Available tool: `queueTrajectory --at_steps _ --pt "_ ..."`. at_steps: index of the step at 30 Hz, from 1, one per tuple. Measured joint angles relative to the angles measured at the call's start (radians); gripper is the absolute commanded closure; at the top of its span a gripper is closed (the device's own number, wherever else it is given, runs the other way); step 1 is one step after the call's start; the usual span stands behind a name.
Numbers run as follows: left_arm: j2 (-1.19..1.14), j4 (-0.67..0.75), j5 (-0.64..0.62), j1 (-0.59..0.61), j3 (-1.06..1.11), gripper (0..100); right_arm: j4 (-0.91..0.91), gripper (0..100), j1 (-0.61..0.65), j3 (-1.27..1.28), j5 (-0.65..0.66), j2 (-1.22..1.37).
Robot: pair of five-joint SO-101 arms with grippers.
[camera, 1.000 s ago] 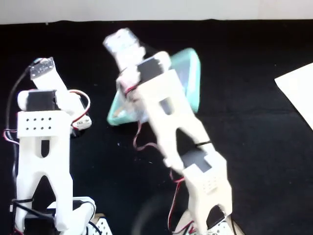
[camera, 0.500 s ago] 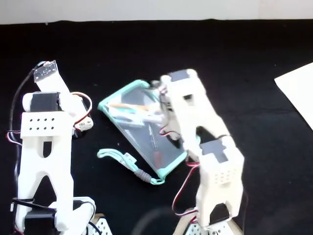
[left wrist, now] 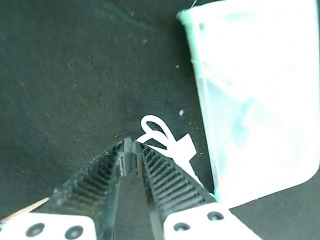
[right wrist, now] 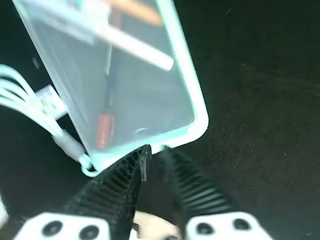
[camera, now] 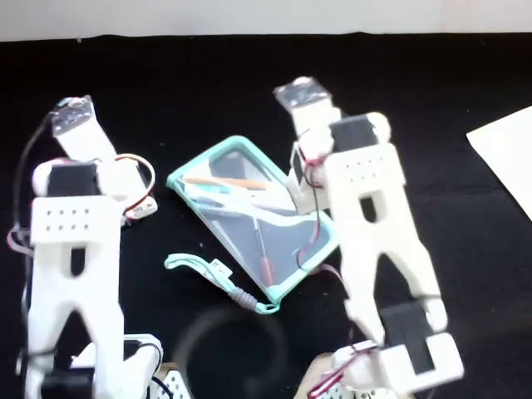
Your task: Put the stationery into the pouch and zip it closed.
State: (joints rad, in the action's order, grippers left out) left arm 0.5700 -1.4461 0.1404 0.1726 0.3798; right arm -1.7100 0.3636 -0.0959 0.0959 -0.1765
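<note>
A clear pouch [camera: 249, 220] with a teal rim lies flat on the black table between the two arms. Inside it I see an orange pencil [camera: 224, 180], a white pen [camera: 237, 202] and a red-handled tool [camera: 264, 266]. Its teal strap [camera: 204, 268] trails off toward the near left. My right gripper [right wrist: 156, 152] hovers just off the pouch's rim [right wrist: 197, 107], its fingers slightly open and holding nothing. My left gripper [left wrist: 131, 149] is shut and empty, close to the white strap loop [left wrist: 159, 131], with the pouch [left wrist: 255, 100] beside it.
A white sheet of paper [camera: 507, 154] lies at the table's right edge. The left arm [camera: 71, 241] stands left of the pouch and the right arm [camera: 374, 224] right of it. A pale wall strip [camera: 249, 15] runs along the far edge.
The right arm held the pouch up a second ago, laid it flat on the table, then let go and swung back to the right. The left arm has barely moved.
</note>
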Motion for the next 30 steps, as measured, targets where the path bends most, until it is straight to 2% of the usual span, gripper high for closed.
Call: queueTrajectory --at_steps 5,10,15,19,22,25,30 --pt "0.290 -0.123 0.155 0.000 -0.037 99 0.000 99.3 0.000 0.002 -0.107 -0.239" --pt "0.588 -0.218 0.273 0.049 -0.051 99 -0.015 99.3 0.000 0.071 -0.130 -0.539" --pt "0.829 -0.226 0.342 0.135 -0.054 99 -0.005 99.3 0.000 0.318 -0.130 -0.907" --pt "0.967 -0.206 0.353 0.147 0.018 99 0.118 99.3 -0.002 0.571 -0.130 -1.221" --pt "1.031 -0.081 0.353 0.147 0.175 99 0.273 99.3 -0.002 0.783 -0.130 -1.438" --pt "1.080 0.117 0.353 0.147 0.399 99 0.417 99.3 -0.002 1.014 -0.130 -1.606" --pt "1.163 0.528 0.353 0.147 0.858 99 0.569 99.3 -0.028 1.295 -0.130 -1.629"
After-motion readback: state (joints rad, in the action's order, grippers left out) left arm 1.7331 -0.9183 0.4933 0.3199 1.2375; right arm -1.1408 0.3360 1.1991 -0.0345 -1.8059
